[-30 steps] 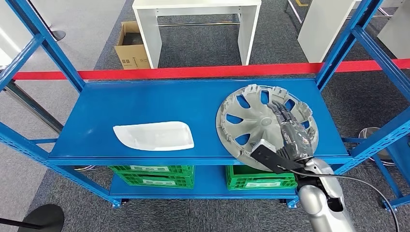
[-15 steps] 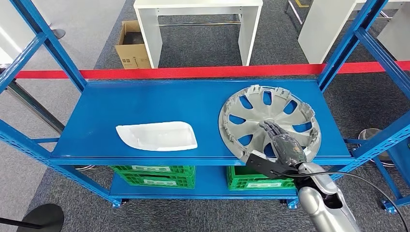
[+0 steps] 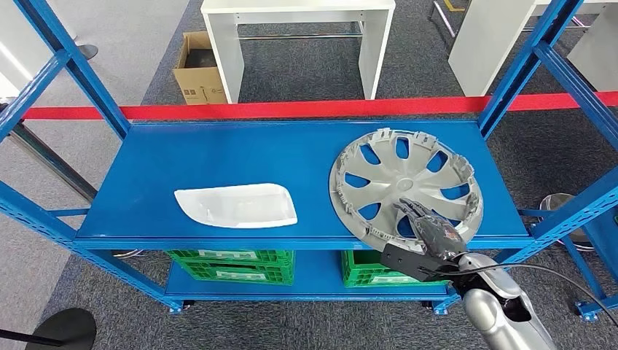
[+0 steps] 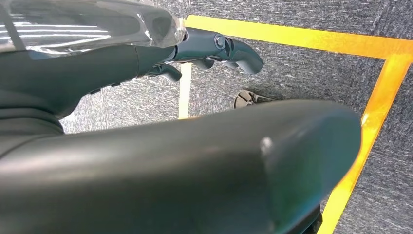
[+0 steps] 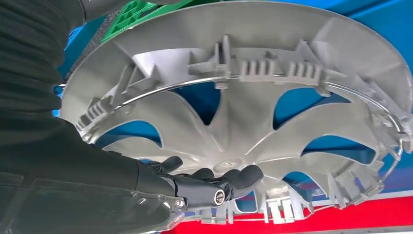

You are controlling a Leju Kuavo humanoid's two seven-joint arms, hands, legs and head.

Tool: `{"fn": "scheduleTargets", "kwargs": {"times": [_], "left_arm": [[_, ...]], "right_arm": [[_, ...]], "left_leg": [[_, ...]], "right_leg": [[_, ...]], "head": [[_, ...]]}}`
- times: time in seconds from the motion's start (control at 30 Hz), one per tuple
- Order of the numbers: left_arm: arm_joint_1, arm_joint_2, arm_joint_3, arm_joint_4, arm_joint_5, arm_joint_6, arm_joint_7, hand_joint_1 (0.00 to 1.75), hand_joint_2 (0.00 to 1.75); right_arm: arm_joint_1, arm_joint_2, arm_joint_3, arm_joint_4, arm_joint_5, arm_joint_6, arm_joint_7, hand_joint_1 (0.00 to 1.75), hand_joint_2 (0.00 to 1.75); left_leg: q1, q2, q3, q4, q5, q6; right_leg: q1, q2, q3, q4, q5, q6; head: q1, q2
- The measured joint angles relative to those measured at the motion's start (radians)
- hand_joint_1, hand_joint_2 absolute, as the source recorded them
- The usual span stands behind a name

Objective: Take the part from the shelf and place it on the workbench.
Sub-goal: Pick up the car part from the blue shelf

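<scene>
A grey plastic wheel cover [image 3: 393,175] lies inner side up on the right half of the blue shelf [image 3: 218,153], its near rim at the shelf's front edge. My right hand [image 3: 433,230] lies over that near rim, fingers stretched out above the spokes and gripping nothing. The right wrist view shows the wheel cover [image 5: 234,122] close up, with the dark fingers [image 5: 214,185] lying just over a spoke beside the hub. A white curved part [image 3: 237,205] rests on the shelf's left half. My left hand [image 4: 219,48] hangs over the floor, holding nothing.
Blue uprights frame the shelf on both sides. Green crates [image 3: 233,264] sit on the lower level. A red barrier strip [image 3: 291,109] runs behind the shelf, with a white table [image 3: 299,29] and a cardboard box [image 3: 195,69] beyond it.
My right hand has drawn back from the middle of the wheel cover to its near rim. The wheel cover and the white part have stayed put.
</scene>
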Motion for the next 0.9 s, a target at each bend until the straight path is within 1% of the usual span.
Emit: {"fn": "scheduleTargets", "kwargs": {"times": [0.17,0.27,0.43,0.53,0.7,0.87,0.9], "left_arm": [[0.000,0.000,0.001,0.000,-0.006,0.000,0.000,0.00,0.00],[0.000,0.000,0.001,0.000,-0.008,-0.004,0.000,0.00,0.00],[0.000,0.000,0.002,0.000,-0.013,-0.007,0.000,0.00,0.00],[0.000,0.000,0.004,0.000,-0.014,-0.007,-0.002,0.00,0.00],[0.000,0.000,0.010,0.000,-0.018,-0.008,-0.010,0.00,0.00],[0.000,0.000,0.017,0.000,-0.026,-0.008,-0.015,0.00,0.00],[0.000,0.000,0.019,0.000,-0.027,-0.008,-0.016,0.00,0.00]], "right_arm": [[0.004,-0.020,0.004,-0.008,-0.001,0.007,-0.001,0.00,1.75],[0.002,-0.031,0.013,-0.008,0.023,0.010,0.011,0.00,1.75],[-0.010,-0.036,0.055,0.029,0.063,0.009,0.023,0.00,1.75],[-0.046,-0.035,0.089,0.077,0.076,-0.003,0.020,0.00,1.75],[-0.110,-0.021,0.149,0.167,0.116,-0.058,0.019,0.00,1.75],[-0.163,0.018,0.213,0.262,0.174,-0.129,0.036,0.00,1.75],[-0.173,0.027,0.225,0.281,0.185,-0.141,0.041,0.38,1.75]], "left_leg": [[0.000,0.000,0.001,0.000,0.000,0.000],[0.000,0.000,0.001,0.000,0.000,0.000],[0.000,0.000,0.001,0.000,0.000,0.000],[0.000,0.001,0.003,0.000,-0.001,-0.001],[0.000,0.002,0.006,0.000,-0.001,-0.001],[0.000,0.002,0.009,0.000,-0.001,-0.001],[0.000,0.002,0.010,0.000,-0.001,-0.001]], "right_leg": [[0.000,0.000,0.001,0.000,0.000,0.000],[0.000,0.000,0.002,0.000,0.000,0.000],[0.000,0.000,0.003,0.000,0.000,0.000],[0.000,0.001,0.005,0.000,0.000,0.000],[0.000,0.001,0.008,0.000,0.000,0.000],[0.000,0.002,0.010,0.000,0.000,0.000],[0.000,0.002,0.011,0.000,0.000,0.000]], "head": [[0.000,0.000],[0.000,0.000],[0.000,0.000],[0.000,0.000],[0.000,0.000],[0.000,0.000],[0.000,0.000]]}}
